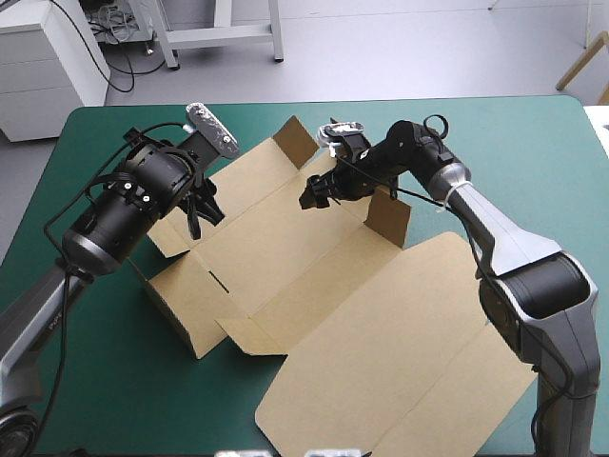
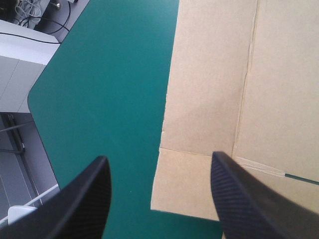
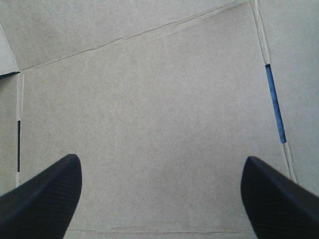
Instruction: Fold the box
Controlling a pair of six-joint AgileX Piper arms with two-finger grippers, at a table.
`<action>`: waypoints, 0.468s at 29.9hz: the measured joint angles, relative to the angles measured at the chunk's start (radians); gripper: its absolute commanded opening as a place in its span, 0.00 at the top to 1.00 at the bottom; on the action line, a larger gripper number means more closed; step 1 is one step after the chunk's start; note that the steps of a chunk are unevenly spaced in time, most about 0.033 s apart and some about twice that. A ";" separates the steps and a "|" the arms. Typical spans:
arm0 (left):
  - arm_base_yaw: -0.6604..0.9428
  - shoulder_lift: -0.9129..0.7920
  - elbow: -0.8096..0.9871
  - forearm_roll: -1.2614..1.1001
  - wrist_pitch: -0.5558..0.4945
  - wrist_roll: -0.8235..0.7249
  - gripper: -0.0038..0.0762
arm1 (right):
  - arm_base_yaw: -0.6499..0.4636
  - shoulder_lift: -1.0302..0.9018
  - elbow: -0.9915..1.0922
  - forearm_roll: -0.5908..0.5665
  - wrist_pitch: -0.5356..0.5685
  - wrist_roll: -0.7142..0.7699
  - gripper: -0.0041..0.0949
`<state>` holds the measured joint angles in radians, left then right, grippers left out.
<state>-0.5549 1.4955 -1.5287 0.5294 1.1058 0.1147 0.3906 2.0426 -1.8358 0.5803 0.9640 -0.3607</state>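
Left gripper (image 2: 159,157): black fingers spread wide, holding nothing, hovering over the box (image 1: 314,286) at its 9 o'clock edge, where a small corner flap (image 2: 184,184) meets the teal-green cover (image 2: 109,74). Right gripper (image 3: 160,158): fingers spread wider, also empty, poised above a bare brown panel toward the box's 12 o'clock side. The box lies at the table's centre, partly formed. A low wall (image 1: 176,305) is raised at 8 o'clock, short flaps stand at 12 o'clock (image 1: 295,138) and 2 o'clock (image 1: 388,217), and the broad lid panel lies flat toward 5 o'clock. Handling, as judged: the board looks light and stiff, bends readily only along its scored creases, and is likely to slide on the smooth cover. It is best taken by a free flap's thin edge, close to the crease. Pinching mid-panel risks a stray kink.
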 measured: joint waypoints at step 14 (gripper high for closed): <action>0.000 0.000 0.000 0.000 0.000 0.000 0.43 | -0.015 0.000 -0.133 -0.076 0.141 -0.003 0.17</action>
<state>-0.5549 1.4955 -1.5287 0.5294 1.1058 0.1147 0.3752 2.0426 -1.9685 0.5045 1.1048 -0.3636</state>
